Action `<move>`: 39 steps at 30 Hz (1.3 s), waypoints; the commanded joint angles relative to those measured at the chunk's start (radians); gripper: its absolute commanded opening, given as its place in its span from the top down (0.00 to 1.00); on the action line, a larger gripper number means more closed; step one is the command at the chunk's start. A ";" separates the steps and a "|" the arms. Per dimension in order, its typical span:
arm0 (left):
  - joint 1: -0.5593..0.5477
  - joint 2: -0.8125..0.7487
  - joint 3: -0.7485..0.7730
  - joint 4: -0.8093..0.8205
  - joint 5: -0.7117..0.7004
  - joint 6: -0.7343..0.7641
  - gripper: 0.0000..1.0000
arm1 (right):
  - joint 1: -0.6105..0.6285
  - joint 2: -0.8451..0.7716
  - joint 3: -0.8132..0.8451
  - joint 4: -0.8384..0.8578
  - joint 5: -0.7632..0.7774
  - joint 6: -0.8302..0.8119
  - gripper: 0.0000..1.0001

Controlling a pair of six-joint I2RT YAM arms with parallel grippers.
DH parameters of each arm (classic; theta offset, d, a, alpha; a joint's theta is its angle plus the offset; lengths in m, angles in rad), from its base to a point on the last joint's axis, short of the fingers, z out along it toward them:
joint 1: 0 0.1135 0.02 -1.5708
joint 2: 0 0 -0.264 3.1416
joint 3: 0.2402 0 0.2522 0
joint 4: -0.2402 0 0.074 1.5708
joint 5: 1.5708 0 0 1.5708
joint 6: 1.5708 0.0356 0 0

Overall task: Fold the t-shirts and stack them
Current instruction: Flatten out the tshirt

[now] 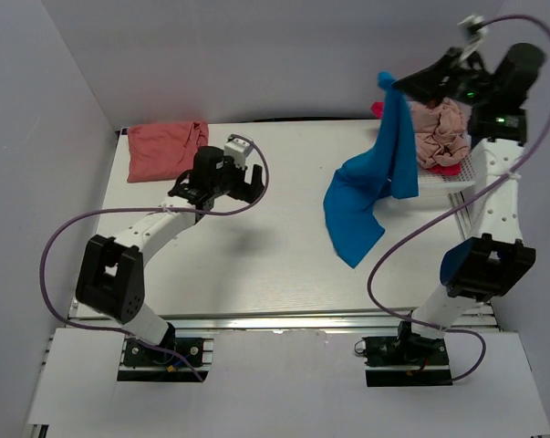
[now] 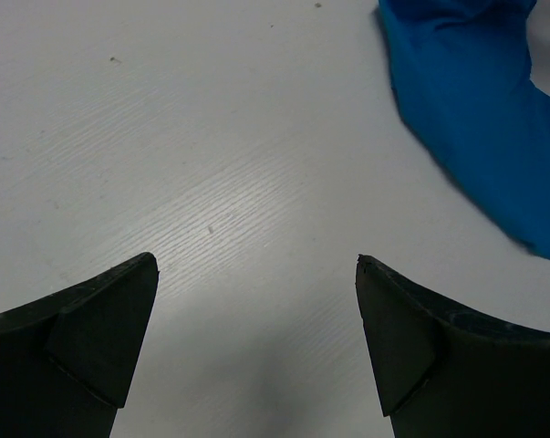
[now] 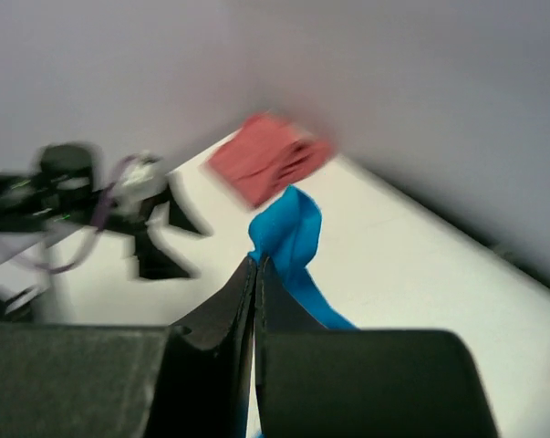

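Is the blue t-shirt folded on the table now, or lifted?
Lifted, not folded. The shut right gripper pinches the blue t-shirt at its top; it hangs bunched, its lower end on the table.

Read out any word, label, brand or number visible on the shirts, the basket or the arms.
No readable text in any view.
The blue t-shirt, salmon t-shirt and beige-pink t-shirt show plain fabric, no print or tag.
The white basket, left arm and right arm show no legible marking; the right wrist view is blurred.
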 commanded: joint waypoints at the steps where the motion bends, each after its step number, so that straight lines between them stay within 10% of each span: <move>1: -0.037 0.069 0.081 -0.044 -0.033 0.042 0.02 | 0.198 -0.055 -0.046 -0.170 -0.115 -0.119 1.00; 9: -0.051 0.134 0.116 -0.012 -0.165 -0.001 0.02 | 0.761 0.026 0.188 -0.569 0.101 -0.424 1.00; 17: -0.048 0.043 0.012 0.037 -0.237 0.013 0.02 | 0.883 0.105 0.458 -0.472 0.141 -0.384 1.00; 22: -0.045 0.049 0.000 0.046 -0.266 0.048 0.02 | 0.702 0.083 0.550 -0.440 0.116 -0.337 1.00; 28: -0.045 0.134 0.073 0.010 -0.260 0.033 0.02 | 0.224 0.077 0.296 0.081 -0.014 0.050 1.00; 35: -0.045 0.097 0.047 0.025 -0.255 0.032 0.02 | 0.125 0.060 0.058 -0.105 0.190 -0.452 1.00; 39: -0.045 0.068 0.024 0.029 -0.254 0.045 0.02 | 0.122 0.013 -0.085 -0.101 0.214 -0.518 0.20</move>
